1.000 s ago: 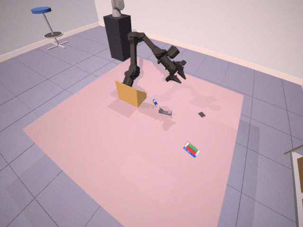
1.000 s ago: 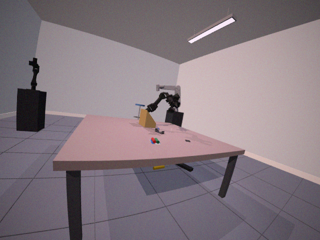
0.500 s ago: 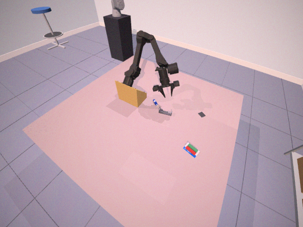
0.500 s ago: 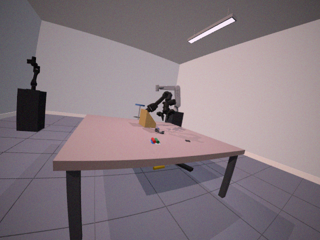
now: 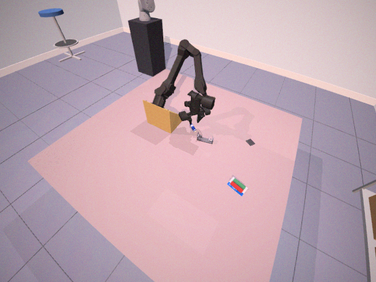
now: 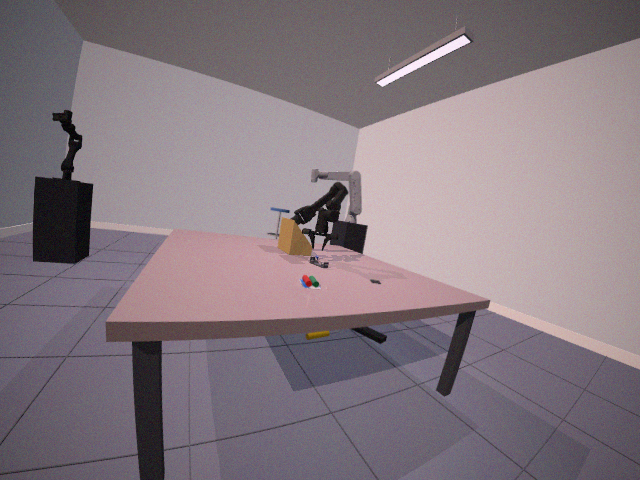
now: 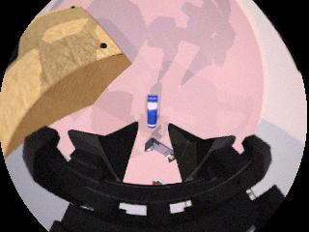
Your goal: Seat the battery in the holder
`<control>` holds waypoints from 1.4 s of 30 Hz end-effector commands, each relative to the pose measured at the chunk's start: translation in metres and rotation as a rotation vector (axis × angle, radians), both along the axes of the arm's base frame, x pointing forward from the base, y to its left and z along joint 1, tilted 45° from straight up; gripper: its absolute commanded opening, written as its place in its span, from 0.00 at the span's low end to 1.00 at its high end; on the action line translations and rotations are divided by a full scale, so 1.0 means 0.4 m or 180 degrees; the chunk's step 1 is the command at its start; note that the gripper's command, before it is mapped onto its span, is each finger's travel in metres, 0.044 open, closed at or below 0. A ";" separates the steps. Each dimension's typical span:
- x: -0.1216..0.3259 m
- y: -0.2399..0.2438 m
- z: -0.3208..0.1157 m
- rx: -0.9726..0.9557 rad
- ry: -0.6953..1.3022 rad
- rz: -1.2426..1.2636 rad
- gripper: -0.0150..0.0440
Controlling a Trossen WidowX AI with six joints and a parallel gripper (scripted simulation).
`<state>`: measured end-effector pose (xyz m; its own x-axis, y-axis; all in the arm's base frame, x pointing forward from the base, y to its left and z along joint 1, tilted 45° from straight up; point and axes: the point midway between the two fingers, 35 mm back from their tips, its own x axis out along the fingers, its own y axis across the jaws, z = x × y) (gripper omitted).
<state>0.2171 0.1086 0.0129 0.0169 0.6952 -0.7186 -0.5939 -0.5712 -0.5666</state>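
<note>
The blue battery with a white band [image 5: 192, 127] [image 6: 316, 257] [image 7: 152, 113] is outside the holder, just beyond its left end in the top view. The small grey holder [image 5: 204, 140] [image 6: 318, 262] [image 7: 160, 148] sits on the pink table and looks empty. Its spring and lip are too small to tell apart. My gripper [image 5: 194, 121] [image 6: 318, 250] [image 7: 153, 125] is partly open and empty, pointing down above the table near the battery. In the wrist view the battery lies lengthwise in line with the gap between the fingertips, and the holder appears inside the gap at an angle.
A wooden wedge-shaped block [image 5: 159, 118] [image 6: 292, 237] [image 7: 72, 87] stands close beside the gripper. A red cylinder [image 5: 236, 186] [image 6: 306, 281] and a green cylinder [image 5: 238, 183] [image 6: 314, 281] lie together nearer the table's front. A small dark tile [image 5: 249, 141] [image 6: 375, 281] lies to the right.
</note>
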 end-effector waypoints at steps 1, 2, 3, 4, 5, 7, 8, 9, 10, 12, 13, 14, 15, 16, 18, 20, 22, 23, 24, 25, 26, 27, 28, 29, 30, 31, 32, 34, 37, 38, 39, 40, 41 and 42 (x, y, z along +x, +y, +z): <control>-0.014 0.005 -0.002 0.0060 -0.0018 0.0124 0.63; -0.014 0.005 -0.002 0.0060 -0.0018 0.0124 0.63; -0.014 0.006 -0.003 0.0060 -0.0018 0.0124 0.63; -0.013 0.007 -0.004 0.0059 -0.0018 0.0124 0.63; -0.013 0.009 -0.007 0.0058 -0.0018 0.0124 0.63; -0.012 0.015 -0.013 0.0056 -0.0017 0.0124 0.63; -0.012 0.017 -0.016 0.0056 -0.0017 0.0124 0.63; -0.012 0.020 -0.019 0.0055 -0.0017 0.0124 0.63; -0.011 0.023 -0.022 0.0054 -0.0017 0.0124 0.63; -0.011 0.028 -0.028 0.0053 -0.0017 0.0125 0.63; -0.011 0.031 -0.031 0.0053 -0.0017 0.0125 0.63; -0.011 0.034 -0.034 0.0053 -0.0017 0.0125 0.63; -0.011 0.037 -0.036 0.0053 -0.0017 0.0125 0.63; -0.011 0.040 -0.039 0.0053 -0.0017 0.0125 0.63; -0.011 0.045 -0.045 0.0053 -0.0017 0.0125 0.63; -0.011 0.051 -0.051 0.0053 -0.0017 0.0125 0.63; -0.011 0.056 -0.056 0.0054 -0.0017 0.0125 0.63; -0.011 0.059 -0.059 0.0054 -0.0016 0.0125 0.63; -0.011 0.062 -0.061 0.0055 -0.0016 0.0125 0.63; -0.012 0.065 -0.064 0.0056 -0.0016 0.0124 0.63; -0.012 0.068 -0.067 0.0056 -0.0016 0.0124 0.63; -0.012 0.071 -0.069 0.0057 -0.0016 0.0124 0.63; -0.013 0.074 -0.072 0.0058 -0.0016 0.0124 0.63; -0.013 0.077 -0.074 0.0059 -0.0016 0.0124 0.63; -0.013 0.079 -0.077 0.0060 -0.0015 0.0124 0.63; -0.014 0.082 -0.079 0.0062 -0.0015 0.0124 0.63; -0.014 0.085 -0.082 0.0063 -0.0015 0.0124 0.63; -0.015 0.091 -0.087 0.0066 -0.0015 0.0124 0.63; -0.016 0.095 -0.090 0.0068 -0.0014 0.0124 0.63; -0.016 0.095 -0.090 0.0068 -0.0014 0.0124 0.59; -0.016 0.095 -0.090 0.0068 -0.0014 0.0124 0.54; -0.016 0.095 -0.090 0.0068 -0.0014 0.0124 0.50; -0.016 0.095 -0.090 0.0068 -0.0014 0.0124 0.45; -0.016 0.095 -0.090 0.0068 -0.0014 0.0124 0.44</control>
<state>0.2118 0.1466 -0.0219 -0.0067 0.7128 -0.7014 -0.5628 -0.5825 -0.5865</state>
